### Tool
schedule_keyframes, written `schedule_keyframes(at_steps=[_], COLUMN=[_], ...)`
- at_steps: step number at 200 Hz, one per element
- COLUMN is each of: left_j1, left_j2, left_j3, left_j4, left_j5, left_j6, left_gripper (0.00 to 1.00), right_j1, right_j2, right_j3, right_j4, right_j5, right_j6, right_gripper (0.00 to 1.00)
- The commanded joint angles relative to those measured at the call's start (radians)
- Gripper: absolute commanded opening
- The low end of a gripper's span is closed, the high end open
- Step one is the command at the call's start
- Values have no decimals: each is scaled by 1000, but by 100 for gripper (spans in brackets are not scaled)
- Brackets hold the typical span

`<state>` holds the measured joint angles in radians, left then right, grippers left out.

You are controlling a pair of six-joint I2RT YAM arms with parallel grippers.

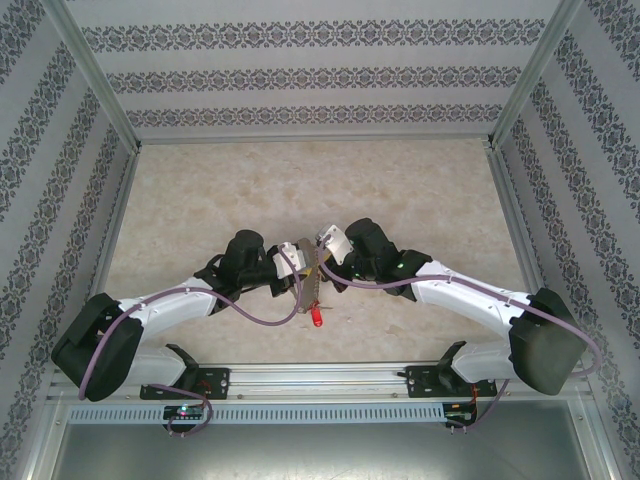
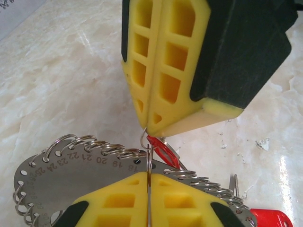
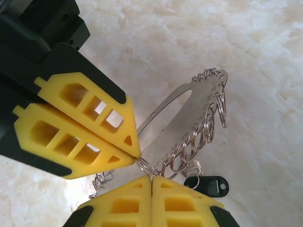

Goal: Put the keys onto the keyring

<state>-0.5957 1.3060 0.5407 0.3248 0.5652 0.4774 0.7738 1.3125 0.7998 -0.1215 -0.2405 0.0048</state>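
threading step. my left gripper (image 2: 148,178) is pinched narrow on a rim loop of the keyring (image 2: 71,166), low in the frame. right gripper (image 2: 147,127) is clamped on a thin metal ring beside the red key (image 2: 163,152), just above. next i'd need to work its ring through that loop; the alignment looks tight.

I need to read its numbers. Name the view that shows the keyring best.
Left wrist: the keyring faces the camera, its engraved numbers and rim loops sharp. In right wrist the keyring is tilted away, loops clear but numbers too small to read. In top external it is a small edge-on sliver.
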Motion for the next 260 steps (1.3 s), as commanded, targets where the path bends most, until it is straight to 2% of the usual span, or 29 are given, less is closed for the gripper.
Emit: schedule_keyframes(at_steps=[1,61,130,181,206,260], left_j1=[-18,-20,-22,-22,-21,-22], left_j2=[20,45,58,61,62,22], left_j3=[36,74,91,94,97,20], left_j4=[-50,-84,-87,-116,-128,4], left_j5=[49,42,42,32,42,9], left_j6=[25,53,55,66,67,-20], left_gripper=[17,26,26,18,0,0], right_j1=[-10,0,-1,1,2,-14], right_j2=[-12,-13,-9,-9,-13,-64], right_j3=[12,15,20,22,19,-56], right_j4=[23,24,24,28,27,50], right_j5=[-20,-23,-30,-28,-26,19], right_j6=[-6,-11,-22,-26,-25,31], right_gripper=[0,0,0,0,0,0])
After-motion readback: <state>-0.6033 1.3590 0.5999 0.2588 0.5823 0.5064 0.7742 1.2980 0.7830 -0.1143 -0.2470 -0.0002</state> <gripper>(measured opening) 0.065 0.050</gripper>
